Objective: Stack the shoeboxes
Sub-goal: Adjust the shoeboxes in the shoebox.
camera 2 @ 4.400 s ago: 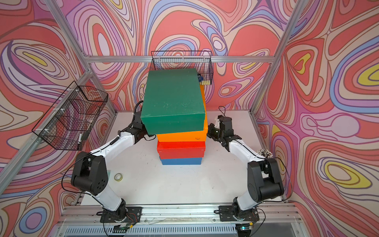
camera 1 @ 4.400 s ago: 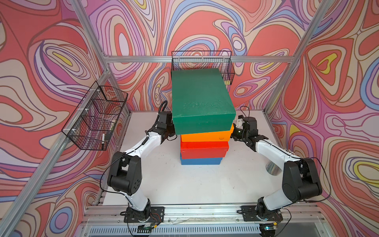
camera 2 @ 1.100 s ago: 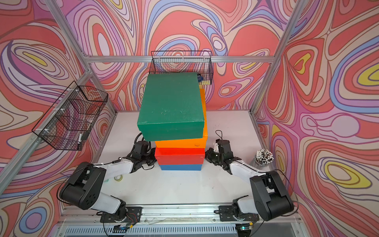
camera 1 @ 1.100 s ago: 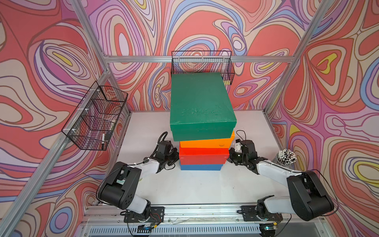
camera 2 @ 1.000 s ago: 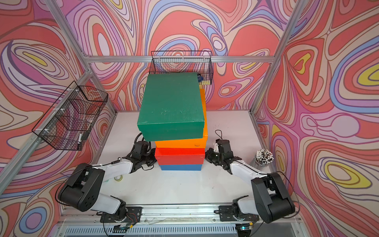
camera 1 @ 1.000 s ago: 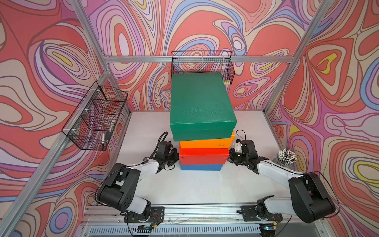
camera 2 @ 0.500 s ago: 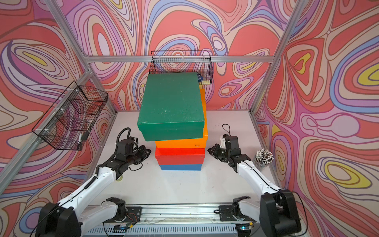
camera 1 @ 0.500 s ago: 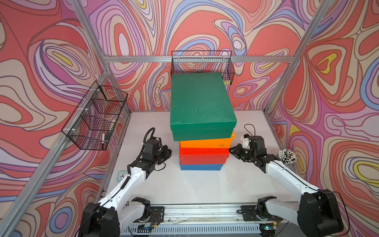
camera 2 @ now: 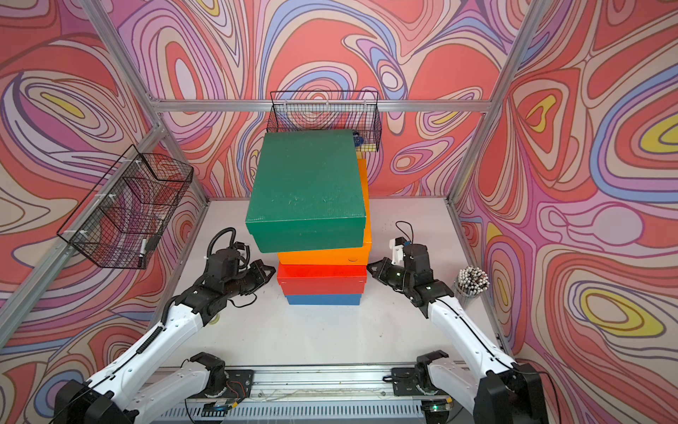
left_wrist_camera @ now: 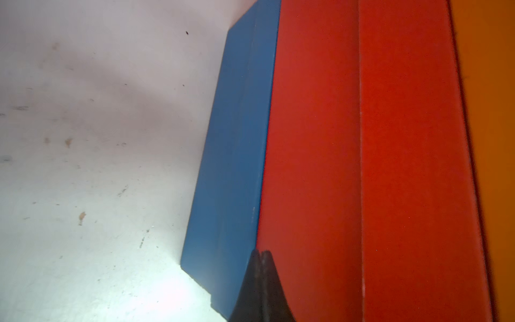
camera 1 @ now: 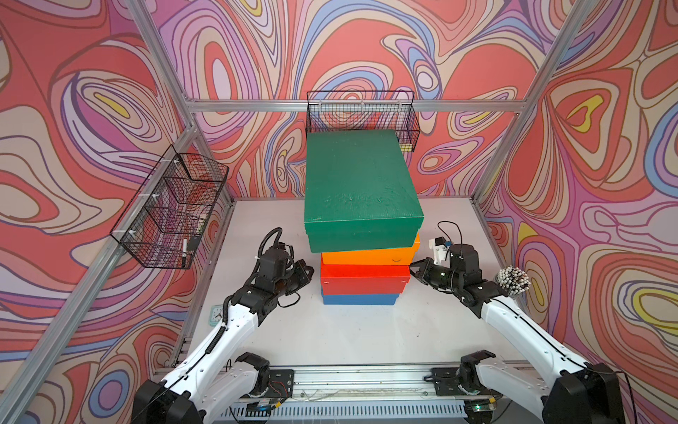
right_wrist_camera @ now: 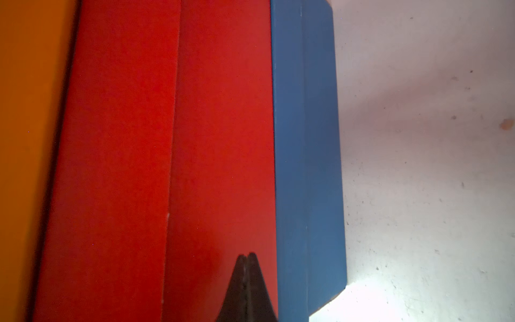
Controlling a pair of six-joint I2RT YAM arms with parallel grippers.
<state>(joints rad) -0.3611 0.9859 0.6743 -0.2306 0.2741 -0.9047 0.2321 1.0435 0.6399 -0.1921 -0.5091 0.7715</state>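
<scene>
- Stack on table (camera 1: 330,341), bottom up: blue box (camera 1: 357,299), red box (camera 1: 363,276), orange box (camera 1: 367,256), green box (camera 1: 357,183); long axes run front to back.
- Left gripper (camera 1: 310,271) and right gripper (camera 1: 412,264) are closed, empty, flanking red box, the right one nearer; contact unclear.

Both top views were bright, evenly lit from above and sharp throughout; the shoeboxes (camera 1: 361,227) cast only a faint, soft shadow on the white table (camera 1: 348,330). The wrist views were dimmer and slightly grainy, with a blown-out white glare patch on the table beside the blue box (left_wrist_camera: 237,139) and a broad grey shadow beyond; the left gripper (left_wrist_camera: 260,252) and right gripper (right_wrist_camera: 245,255) showed as dark, blurred tips
</scene>
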